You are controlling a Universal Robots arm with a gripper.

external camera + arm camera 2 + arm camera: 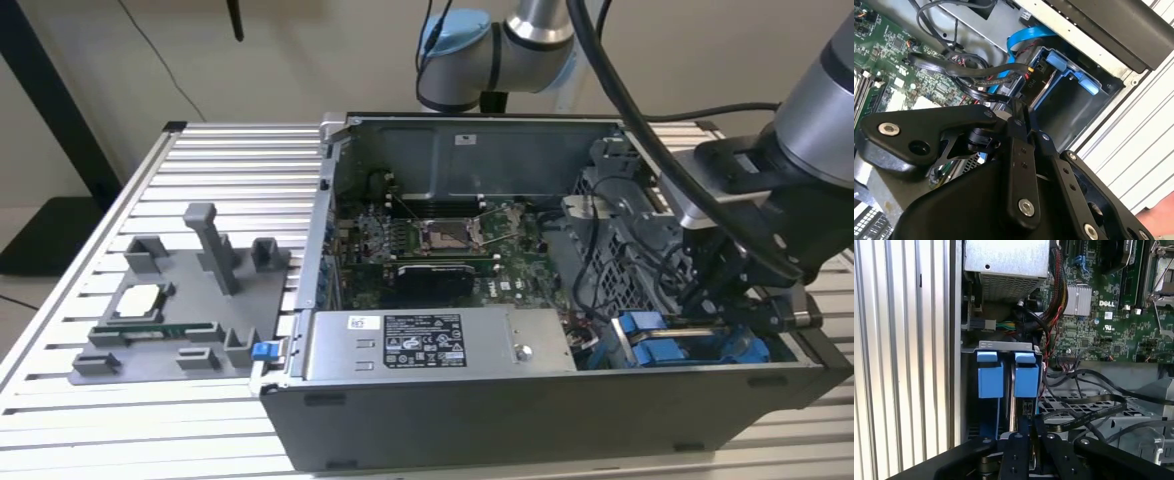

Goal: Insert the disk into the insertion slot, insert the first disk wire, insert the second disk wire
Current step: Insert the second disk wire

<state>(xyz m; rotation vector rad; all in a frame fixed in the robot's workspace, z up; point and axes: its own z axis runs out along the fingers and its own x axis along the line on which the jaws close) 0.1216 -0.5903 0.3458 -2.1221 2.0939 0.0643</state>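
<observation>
1 open computer case (534, 410) on the slatted table (80, 420) holds 1 grey power supply box (441, 345), 1 insertion slot (1004, 346) with 2 blue tabs and the disk (1013, 390) seated inside, where 1 gripper (1030, 425), fingers nearly closed, pinches a black wire (1074, 416) at its edge.

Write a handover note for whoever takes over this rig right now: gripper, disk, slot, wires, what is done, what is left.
Gripper: low inside the case, at the end of the drive bay; its grip is unclear.
Disk: appears seated in the insertion slot, in its blue frame.
Wires: a blue flat cable runs to the disk's end; black cables lie beside the bay.
Done: disk insertion, by the look of it.
Left: neither wire is confirmed plugged.
</observation>
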